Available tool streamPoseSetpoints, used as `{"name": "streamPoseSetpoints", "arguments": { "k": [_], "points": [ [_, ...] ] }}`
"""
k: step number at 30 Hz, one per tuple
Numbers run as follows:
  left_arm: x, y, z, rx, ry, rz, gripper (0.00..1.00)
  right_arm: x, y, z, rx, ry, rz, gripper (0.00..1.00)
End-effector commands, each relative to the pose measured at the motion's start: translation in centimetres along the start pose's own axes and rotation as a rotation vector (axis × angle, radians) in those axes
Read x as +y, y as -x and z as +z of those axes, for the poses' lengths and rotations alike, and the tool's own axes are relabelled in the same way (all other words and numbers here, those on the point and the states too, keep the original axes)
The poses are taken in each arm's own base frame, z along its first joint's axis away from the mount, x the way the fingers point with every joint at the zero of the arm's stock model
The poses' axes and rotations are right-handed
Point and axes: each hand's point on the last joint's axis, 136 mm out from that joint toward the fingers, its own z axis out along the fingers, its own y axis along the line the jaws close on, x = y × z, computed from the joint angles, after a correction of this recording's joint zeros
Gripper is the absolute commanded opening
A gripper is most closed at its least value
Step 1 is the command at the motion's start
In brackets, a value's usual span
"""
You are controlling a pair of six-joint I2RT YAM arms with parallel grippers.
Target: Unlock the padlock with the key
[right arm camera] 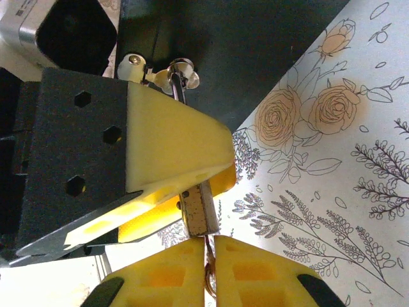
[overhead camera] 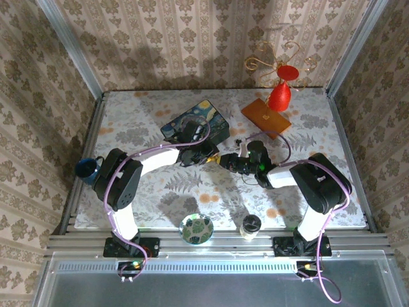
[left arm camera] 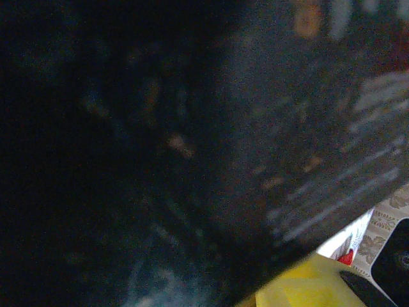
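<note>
Pinching padlock [right arm camera: 199, 212], left tool [right arm camera: 220, 171]; key [right arm camera: 208, 248] in right tool [right arm camera: 209, 272] just below.

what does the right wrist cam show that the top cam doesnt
Right wrist view, up close: the padlock clamped in the left pincer, and a thin metal piece, apparently the key, pinched in the right pincer just below the lock.
Top view, wider: the starry painted box, the red ornament, the blue cup and the bowl.
Both: the two pincers meeting tip to tip over the floral table cover.
</note>
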Motion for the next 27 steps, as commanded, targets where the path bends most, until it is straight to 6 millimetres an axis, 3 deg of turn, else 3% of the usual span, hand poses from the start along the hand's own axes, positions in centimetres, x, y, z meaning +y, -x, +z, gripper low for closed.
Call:
{"name": "streamPoseSetpoints", "arguments": {
  "k": [1, 11, 14, 19, 27],
  "points": [
    [-3.0, 0.4, -1.5, -0.012, -0.108, 0.013, 0.00, 0.2, 0.5, 0.5, -0.024, 0.023, 0.037, 0.10],
    [-4.0, 0.4, -1.9, -0.025, -0.142, 0.037, 0.00, 0.4, 1.4, 1.5, -0.105, 0.208, 0.309, 0.04],
    [-4.4, 0.4, -2.1, -0.029, -0.153, 0.047, 0.00, -0.3, 0.9, 2.4, -0.083, 0.202, 0.391, 0.00],
    [-4.6, 0.4, -2.1, -0.031, -0.160, 0.055, 0.00, 0.1, 1.2, 1.8, -0.109, 0.203, 0.422, 0.00],
    [-5.1, 0.4, -2.3, -0.037, -0.178, 0.066, 0.00, -1.3, 0.5, 2.5, -0.084, 0.181, 0.601, 0.01]
  ]
}}
